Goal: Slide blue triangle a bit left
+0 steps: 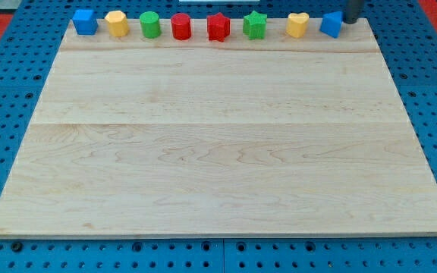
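The blue triangle (331, 25) sits at the right end of a row of blocks along the top edge of the wooden board (218, 152). My tip (351, 20) shows at the view's top, just right of the blue triangle, close to or touching its right side. A yellow heart block (297, 25) stands just left of the blue triangle.
Left of the heart, the row along the top edge holds a green star (255, 25), a red star (218, 26), a red cylinder (181, 26), a green cylinder (150, 24), a yellow hexagon (116, 23) and a blue cube (85, 21). A blue pegboard surrounds the board.
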